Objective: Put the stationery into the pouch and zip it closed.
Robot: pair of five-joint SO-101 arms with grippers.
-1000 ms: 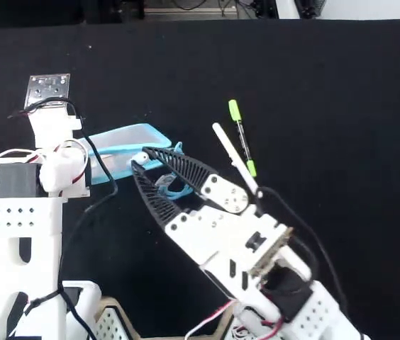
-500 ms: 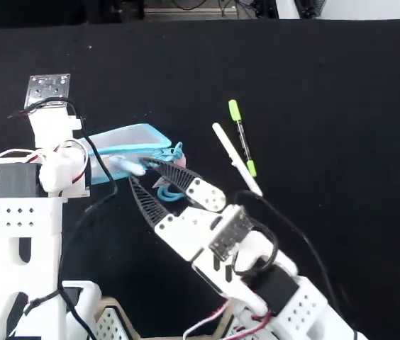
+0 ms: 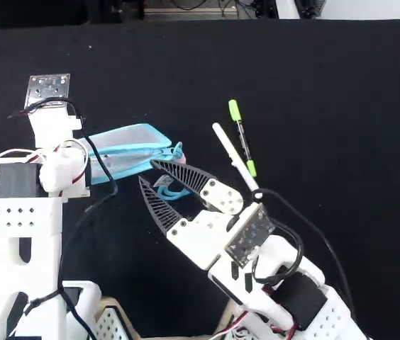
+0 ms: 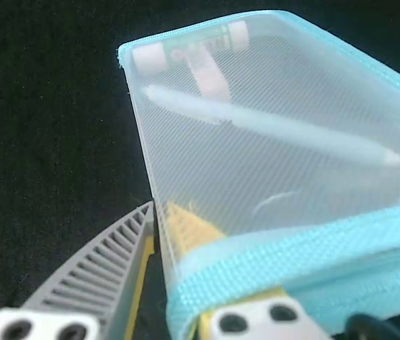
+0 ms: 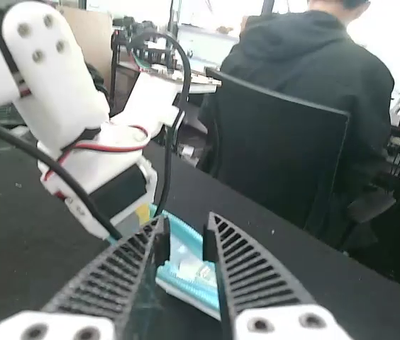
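Observation:
The clear pouch [image 3: 125,152] with blue trim lies at the left of the black table, its open end towards the middle. My left gripper [image 4: 163,212] is shut on one edge of the pouch [image 4: 271,142], which holds a pale blue pen [image 4: 271,127] and a small white and pink item [image 4: 207,64]. My right gripper [image 3: 147,172] is open just short of the pouch mouth, with the blue zipper loop [image 3: 171,190] below its black fingers [image 3: 186,173]. The pouch end [image 5: 186,265] lies ahead of the right gripper [image 5: 186,223]. A white pen [image 3: 234,157] and a green-capped pen [image 3: 241,134] lie to the right.
The left arm's white base [image 3: 23,212] stands at the near left. A small metal plate [image 3: 47,87] is fixed to the arm. The table's far and right parts are bare black cloth [image 3: 342,106]. A seated person in black shows in the room behind.
My right gripper pushed a pale item into the pouch mouth, let go of it and drew back a little towards the near side, open.

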